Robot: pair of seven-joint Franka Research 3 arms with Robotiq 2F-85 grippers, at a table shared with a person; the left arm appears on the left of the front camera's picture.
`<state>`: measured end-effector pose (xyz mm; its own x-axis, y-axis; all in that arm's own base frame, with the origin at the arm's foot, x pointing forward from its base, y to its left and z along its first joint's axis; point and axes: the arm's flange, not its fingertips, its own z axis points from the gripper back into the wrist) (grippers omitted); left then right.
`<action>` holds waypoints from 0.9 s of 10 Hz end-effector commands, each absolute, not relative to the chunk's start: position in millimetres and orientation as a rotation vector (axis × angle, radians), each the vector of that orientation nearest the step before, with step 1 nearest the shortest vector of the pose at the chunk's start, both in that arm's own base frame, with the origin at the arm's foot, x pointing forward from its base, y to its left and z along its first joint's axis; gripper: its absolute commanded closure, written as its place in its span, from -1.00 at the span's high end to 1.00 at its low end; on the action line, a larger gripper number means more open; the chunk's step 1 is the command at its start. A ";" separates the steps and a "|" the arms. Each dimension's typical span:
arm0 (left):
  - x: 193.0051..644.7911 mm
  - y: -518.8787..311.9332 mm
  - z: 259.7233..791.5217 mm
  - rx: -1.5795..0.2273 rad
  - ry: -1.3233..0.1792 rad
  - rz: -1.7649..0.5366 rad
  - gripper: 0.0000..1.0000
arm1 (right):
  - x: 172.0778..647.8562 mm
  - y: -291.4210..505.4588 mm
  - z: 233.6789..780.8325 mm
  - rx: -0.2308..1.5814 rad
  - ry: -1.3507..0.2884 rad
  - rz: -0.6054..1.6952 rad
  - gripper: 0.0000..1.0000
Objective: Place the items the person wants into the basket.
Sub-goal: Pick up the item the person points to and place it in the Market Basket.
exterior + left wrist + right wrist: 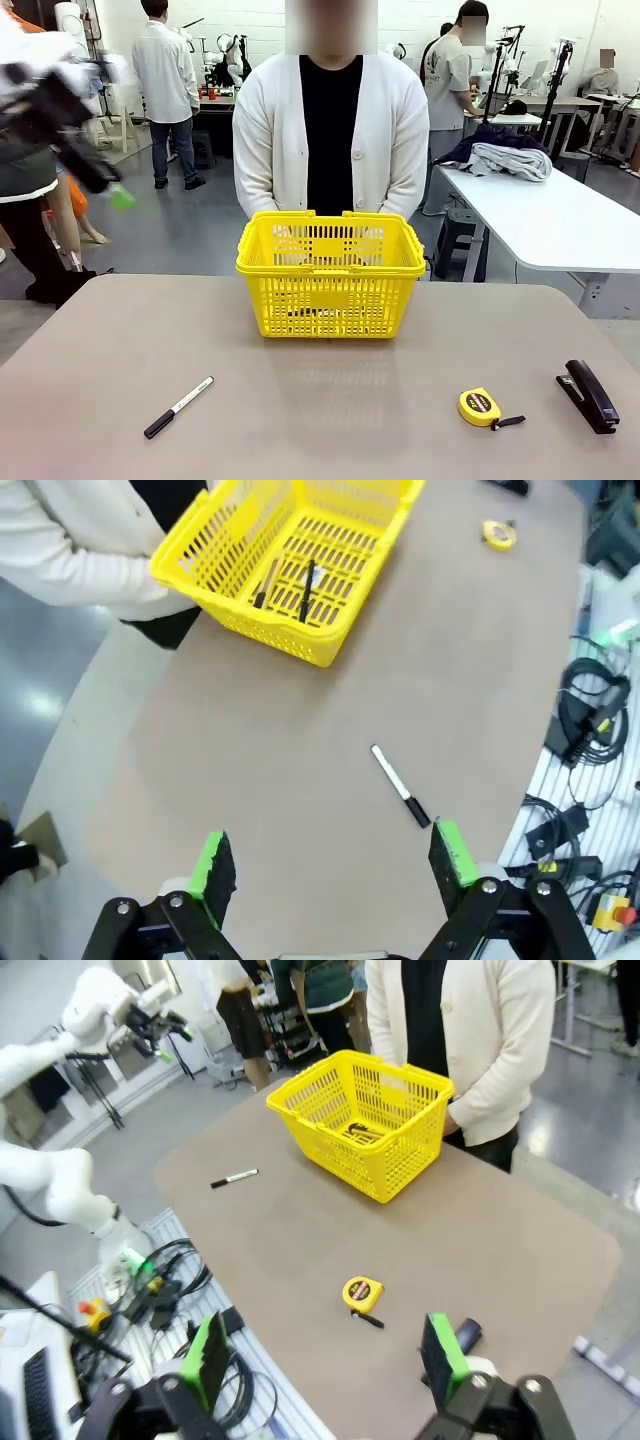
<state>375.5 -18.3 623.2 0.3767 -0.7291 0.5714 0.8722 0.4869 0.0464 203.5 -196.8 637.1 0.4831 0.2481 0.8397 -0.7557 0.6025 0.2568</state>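
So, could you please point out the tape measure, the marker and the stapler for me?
tape measure (480,406), front view, yellow case.
marker (188,400), front view, white barrel.
stapler (588,396), front view, black top arm.

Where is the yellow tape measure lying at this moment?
In the front view the tape measure lies on the table at the robot's right, near the front edge. It is just left of the black stapler and well apart from the basket.
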 end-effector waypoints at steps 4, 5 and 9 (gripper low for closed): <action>318.3 109.7 636.7 -0.420 -0.712 -0.958 1.00 | 204.7 -196.3 639.1 0.697 -0.881 0.684 1.00; 316.4 120.9 639.8 -0.408 -0.717 -0.937 1.00 | 204.7 -196.3 639.1 0.697 -0.881 0.684 1.00; 316.9 109.9 633.4 -0.362 -0.664 -0.923 1.00 | 204.7 -196.3 639.1 0.697 -0.881 0.684 1.00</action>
<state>313.4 118.0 637.9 0.4201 -0.6000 0.6809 0.8291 0.5587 -0.0193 203.5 -196.6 637.2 0.4828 0.2486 0.8397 -0.7560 0.6022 0.2564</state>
